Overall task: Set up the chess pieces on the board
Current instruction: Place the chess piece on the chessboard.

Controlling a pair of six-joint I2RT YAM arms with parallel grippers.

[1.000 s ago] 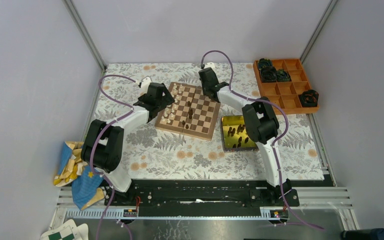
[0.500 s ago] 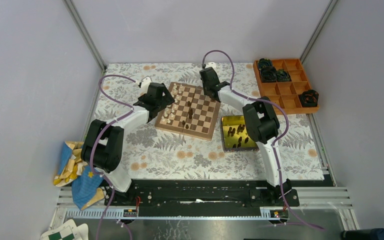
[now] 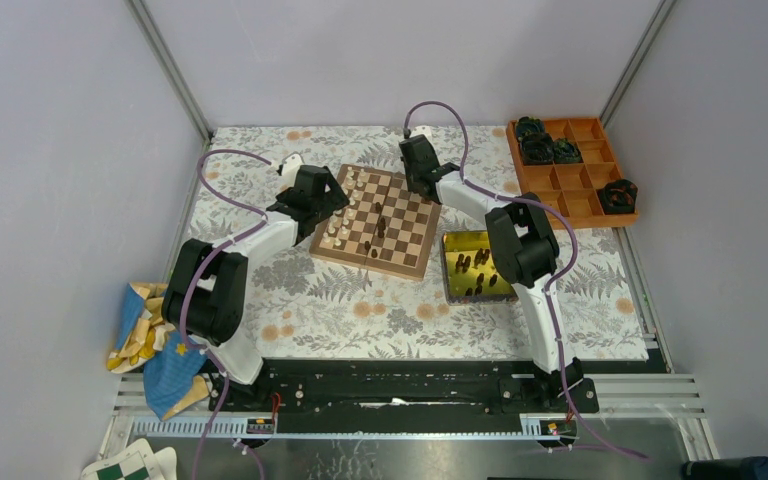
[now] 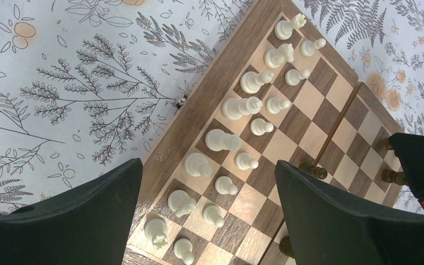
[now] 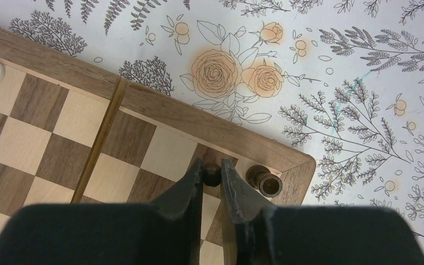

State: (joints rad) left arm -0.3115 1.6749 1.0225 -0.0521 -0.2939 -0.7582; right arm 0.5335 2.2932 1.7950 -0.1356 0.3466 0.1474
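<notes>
Hardly anything is moving since the earlier frame: the right arm (image 3: pixel 516 243) is shifting only very slightly, and the left arm (image 3: pixel 210 290) is staying where it was. The right jaws are pinching a small dark brown wooden chess piece (image 5: pixel 211 173) at the far right corner of the square wooden checkered board (image 3: pixel 365 262), just beside another dark piece (image 5: pixel 269 184) standing at that corner. Whether the pinched piece is touching the board is not clear. The left jaws are hanging spread wide, holding nothing, above two rows of pale cream wooden pieces (image 4: pixel 237 107) along the board's left side. The board is lying in the middle of the floral-patterned table (image 3: pixel 360 310), nearer its far edge, in the same spot as before. More dark pieces (image 3: pixel 480 262) are standing in the shiny yellow square tin (image 3: pixel 447 268) just right of the board.
</notes>
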